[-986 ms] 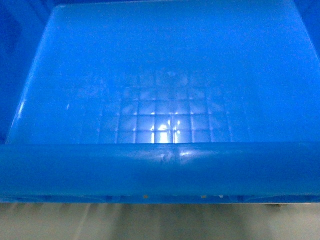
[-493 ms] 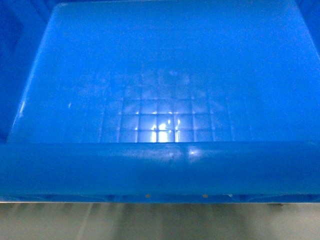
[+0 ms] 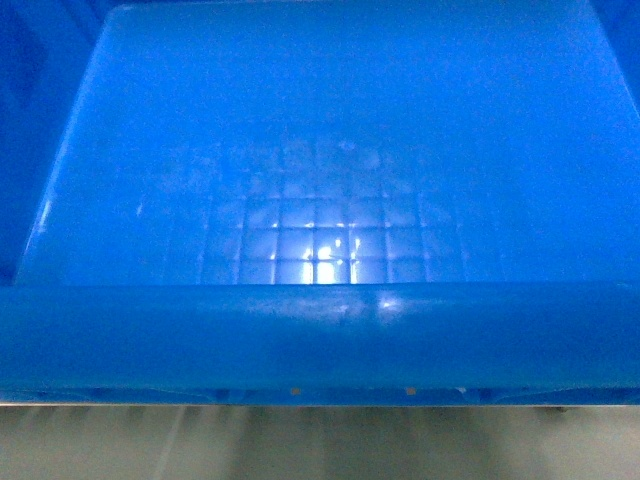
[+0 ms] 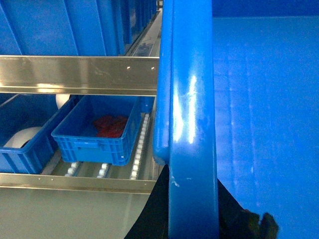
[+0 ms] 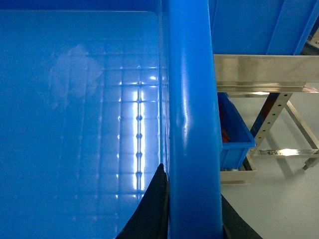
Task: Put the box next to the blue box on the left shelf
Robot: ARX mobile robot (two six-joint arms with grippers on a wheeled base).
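Two shelf rails (image 4: 79,74) of bright metal cross the left of my left wrist view, with pale floor (image 3: 300,445) under them. On the lower level I count two small crates (image 4: 97,132), the nearer holding something red (image 4: 110,125); larger blue bins (image 4: 60,25) stand above. The box (image 3: 320,150) fills my head view, its rim (image 3: 320,335) along the bottom. My left gripper (image 4: 192,219) and right gripper (image 5: 192,214) each clasp a side rim.
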